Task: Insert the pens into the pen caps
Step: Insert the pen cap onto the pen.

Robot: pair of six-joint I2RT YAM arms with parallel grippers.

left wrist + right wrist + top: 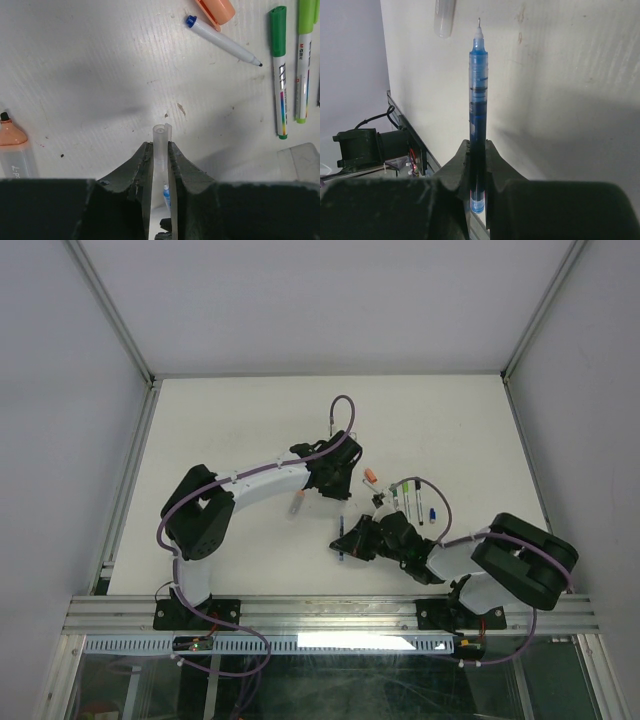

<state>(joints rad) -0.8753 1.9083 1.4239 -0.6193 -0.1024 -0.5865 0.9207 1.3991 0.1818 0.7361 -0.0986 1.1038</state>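
White desk (250,420), white walls around. Over it the left hand (159,148) is clamped on a clear pen cap (160,134), open mouth outward, likely to receive a tip. The right hand (478,147) grips a blue pen (479,85), nib forward. At two o'clock in the left wrist view lies a capped light green pen (301,65); its print seems to read "M&G".

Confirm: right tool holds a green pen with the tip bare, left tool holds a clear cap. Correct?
One thing is wrong: the pen in the right tool is blue, not green, as the right wrist view shows. The rest stands: its tip is bare, and the left tool holds a clear cap.
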